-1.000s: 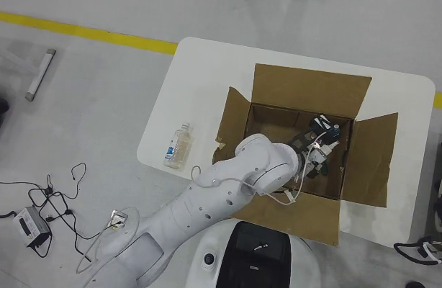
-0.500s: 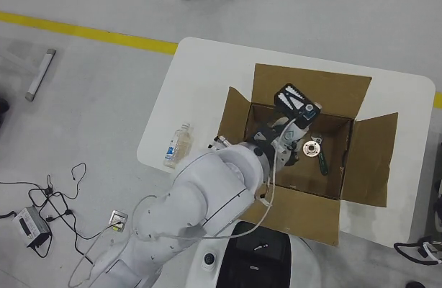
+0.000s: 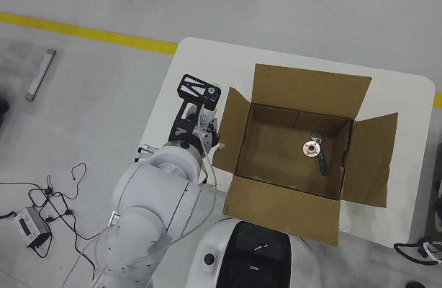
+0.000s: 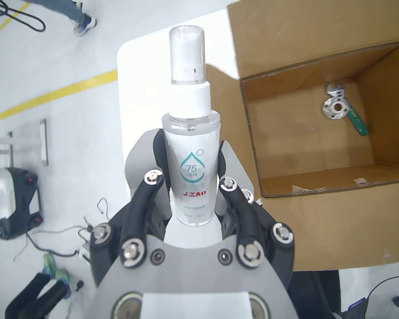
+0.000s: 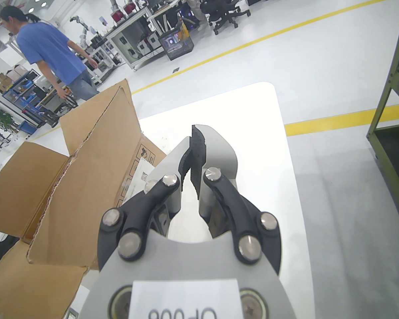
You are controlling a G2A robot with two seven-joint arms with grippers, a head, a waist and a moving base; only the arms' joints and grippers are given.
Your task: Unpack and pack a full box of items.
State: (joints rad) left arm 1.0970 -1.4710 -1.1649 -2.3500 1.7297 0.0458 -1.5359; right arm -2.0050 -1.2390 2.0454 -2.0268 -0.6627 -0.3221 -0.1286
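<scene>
My left gripper [image 4: 191,154] is shut on a clear spray bottle [image 4: 190,127] with a white collar and a see-through cap, held flat. In the top view this gripper [image 3: 198,97] hangs over the white table [image 3: 199,61], just left of the open cardboard box [image 3: 300,90]. On the box [image 4: 306,18] floor lie a green-handled wrench [image 4: 354,117] and a round metal flange [image 4: 334,109], both right of the middle; the top view shows the wrench [image 3: 322,162] and flange [image 3: 311,149] too. My right gripper [image 5: 194,144] is shut with nothing in it, above the table [image 5: 252,117] beside a box flap [image 5: 96,127].
All box flaps stand open and spread outward. A green shelf frame [image 5: 392,101] stands on the floor past the table's right end. Cables and a power brick [image 3: 34,223] lie on the floor to the left.
My left arm has come up out of the box with the spray bottle and swung left, over the table's left part. It now covers a bottle that lay on the table.
</scene>
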